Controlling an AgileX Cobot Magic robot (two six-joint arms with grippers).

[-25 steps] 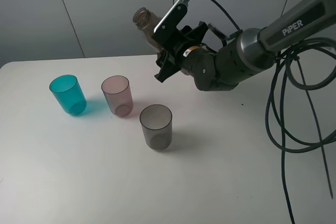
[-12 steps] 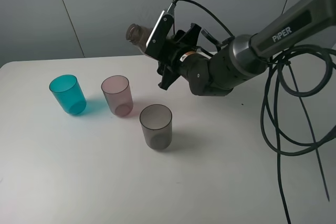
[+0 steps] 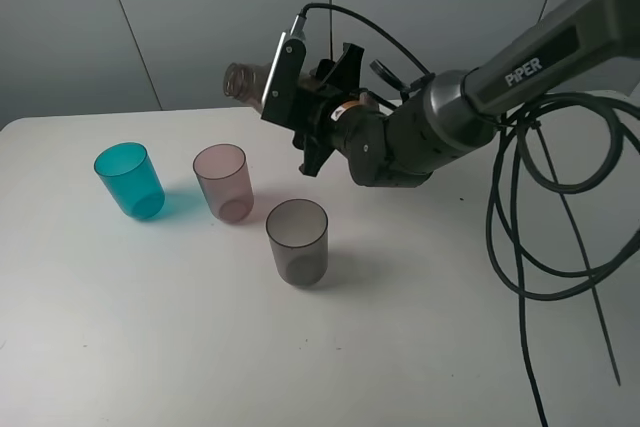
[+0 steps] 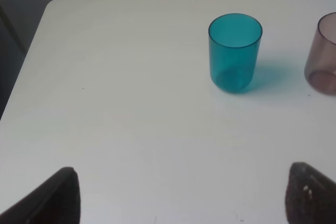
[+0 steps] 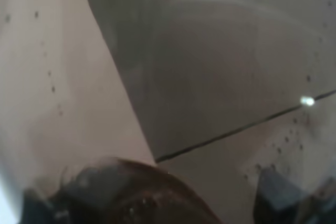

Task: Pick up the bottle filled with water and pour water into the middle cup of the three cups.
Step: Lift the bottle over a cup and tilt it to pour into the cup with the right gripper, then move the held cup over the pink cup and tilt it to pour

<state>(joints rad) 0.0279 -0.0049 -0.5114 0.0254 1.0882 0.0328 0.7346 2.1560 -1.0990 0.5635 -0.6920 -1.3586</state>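
Smoky brown bottle [image 3: 246,78] hangs tipped nearly level in the air, open neck leftward, above and behind the upright pinkish-mauve middle cup [image 3: 223,181], which stands between teal cup [image 3: 129,179] and smoky-grey cup [image 3: 297,240].

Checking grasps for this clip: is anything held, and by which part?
The right gripper holds the bottle around its body, below the neck; the left gripper holds nothing.

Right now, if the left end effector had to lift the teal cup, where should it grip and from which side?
The teal cup is probably best taken at mid-wall, the left end effector coming in level from its present side, jaws straddling the cup. It stands upright, round, slightly tapered, with the mauve cup apart from it.
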